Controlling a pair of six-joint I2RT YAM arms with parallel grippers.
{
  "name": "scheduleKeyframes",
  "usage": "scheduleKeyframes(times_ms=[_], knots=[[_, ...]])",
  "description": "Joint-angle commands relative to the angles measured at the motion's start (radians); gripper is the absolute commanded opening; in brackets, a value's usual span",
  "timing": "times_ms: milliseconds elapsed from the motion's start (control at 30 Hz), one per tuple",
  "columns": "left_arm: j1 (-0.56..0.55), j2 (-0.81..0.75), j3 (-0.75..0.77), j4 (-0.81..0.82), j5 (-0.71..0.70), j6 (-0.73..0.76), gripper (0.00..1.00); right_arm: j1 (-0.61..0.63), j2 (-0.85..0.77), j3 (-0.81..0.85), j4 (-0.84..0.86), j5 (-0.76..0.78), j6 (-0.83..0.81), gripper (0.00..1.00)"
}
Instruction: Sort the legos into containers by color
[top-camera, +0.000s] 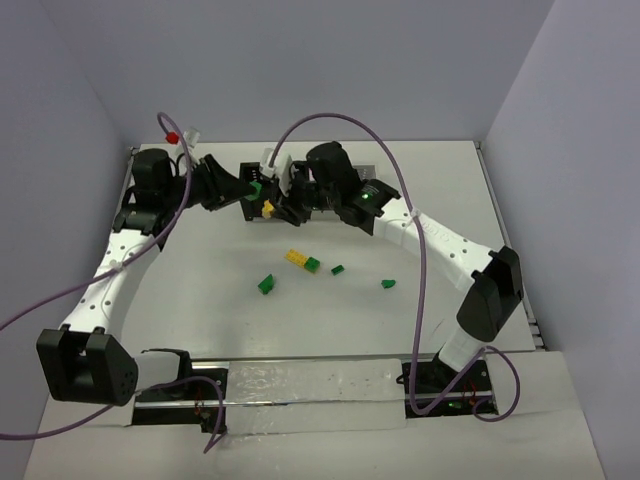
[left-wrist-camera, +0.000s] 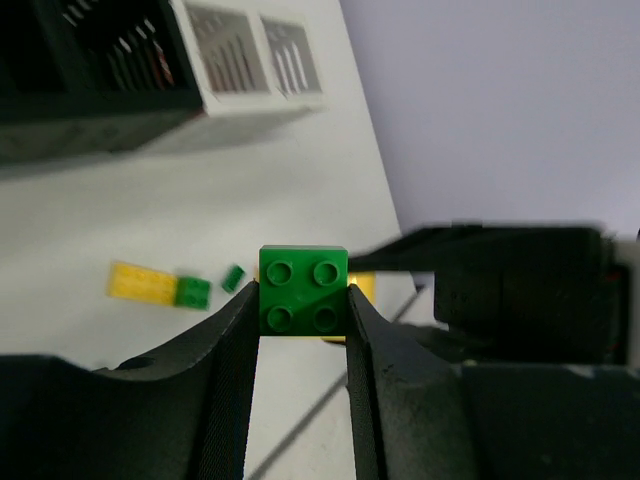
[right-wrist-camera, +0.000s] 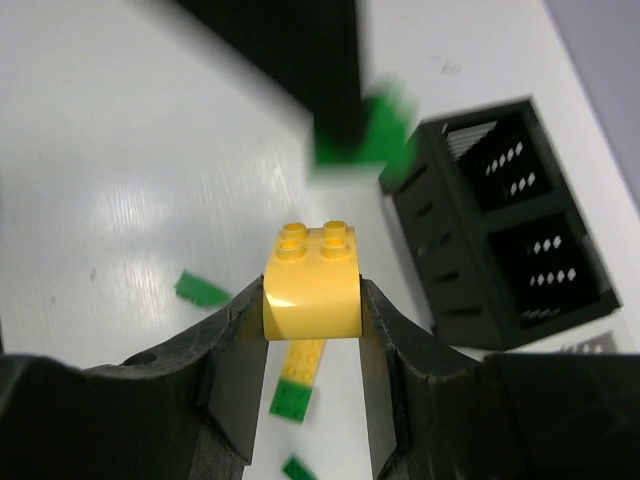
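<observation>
My left gripper (left-wrist-camera: 300, 305) is shut on a green 2x2 lego (left-wrist-camera: 303, 290), held in the air. My right gripper (right-wrist-camera: 312, 300) is shut on a yellow lego (right-wrist-camera: 312, 285) with a rounded side, also off the table. In the top view the left gripper (top-camera: 255, 188) and right gripper (top-camera: 268, 208) meet close together just in front of the containers. The containers show as black bins (right-wrist-camera: 510, 220) in the right wrist view and as a black bin (left-wrist-camera: 90, 60) beside white bins (left-wrist-camera: 250, 50) in the left wrist view. The arms cover most of them from above.
Loose legos lie mid-table: a yellow plate (top-camera: 296, 257) joined to a green one (top-camera: 313, 264), and green pieces to the left (top-camera: 266, 284), centre (top-camera: 338, 270) and right (top-camera: 388, 284). Purple cables arc over both arms. Walls enclose the table.
</observation>
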Motion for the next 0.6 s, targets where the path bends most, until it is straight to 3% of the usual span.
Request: scheduleKeyframes(times_ms=[0,200,367,433,567], knots=[[0.050,0.049,0.131,0.102,-0.106,0.080,0.00,-0.024,-0.085,-0.075,-0.044,0.025,-0.038,0.00],[0.016,0.198,0.220,0.263,-0.100,0.054,0.00,-0.101,-0.163,-0.197,-0.043,0.043,-0.038,0.00],[-0.174,0.331,0.321,0.228,-0.362,0.332,0.00,-0.200,-0.222,-0.221,-0.035,0.053,0.031,0.00],[-0.247,0.384,0.372,0.210,-0.473,0.401,0.00,-0.255,-0.242,-0.227,-0.025,0.055,0.075,0.00],[-0.294,0.496,0.421,0.196,-0.568,0.454,0.00,-0.290,-0.287,-0.244,-0.012,0.081,0.109,0.00]])
